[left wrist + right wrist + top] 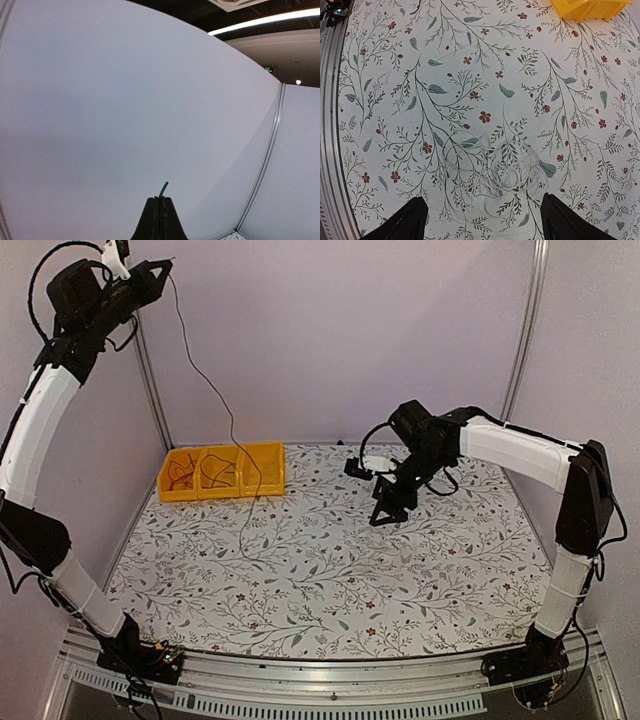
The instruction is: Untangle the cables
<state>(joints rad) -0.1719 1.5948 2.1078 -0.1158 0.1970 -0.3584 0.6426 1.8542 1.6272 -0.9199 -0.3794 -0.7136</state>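
Observation:
My left gripper [165,265] is raised high at the back left, shut on one thin dark cable [205,380]. That cable hangs down past the yellow bin [270,455] and trails onto the tablecloth. In the left wrist view the jaws [160,199] are pressed together, with a short green cable end [164,189] sticking out. More cables [182,475], red and dark, lie tangled in the bin's left and middle compartments. My right gripper [385,512] points down over the table, open. A loose coil of pale cable [513,142] lies on the cloth just beyond its spread fingertips [482,220], untouched.
The floral tablecloth [330,580] covers the table. Purple walls close in the back and both sides. A metal rail [330,150] runs along the table's edge in the right wrist view, and the bin's corner [590,9] shows at its top right.

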